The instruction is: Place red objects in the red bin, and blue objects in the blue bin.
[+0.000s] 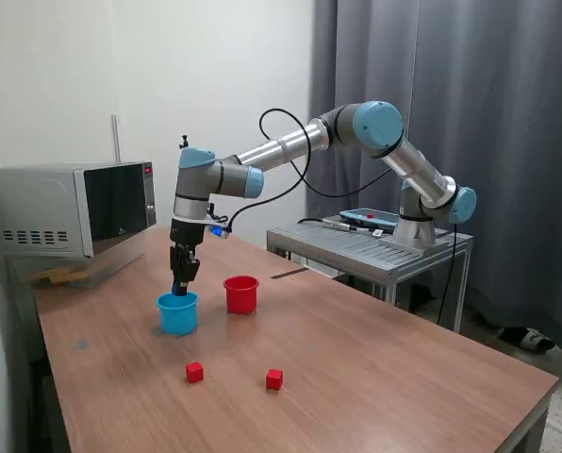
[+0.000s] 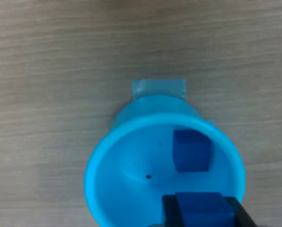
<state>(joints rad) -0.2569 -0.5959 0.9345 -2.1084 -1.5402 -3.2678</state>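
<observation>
Worktop (image 1: pixel 375 349): blue bin (image 1: pixel 178 313) taken as landmark; red bin (image 1: pixel 241 294) just beside it. One blue cube (image 2: pixel 191 150) seen inside. Second blue cube (image 2: pixel 200 209) pinched by fingers (image 1: pixel 183 282) directly above rim. Risk: off-centre release, cube clips rim, bounces out.

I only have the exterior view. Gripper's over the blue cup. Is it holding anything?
Observer: Yes. The wrist view shows a blue cube between the fingers, above the blue cup.
Operator: Anything in the cup already?
Observer: One blue cube lies on its floor, off to one side.
Operator: Is the held cube inside the rim's outline?
Observer: It looks so in the wrist view, near the rim's edge; the picture cuts off there.
</observation>
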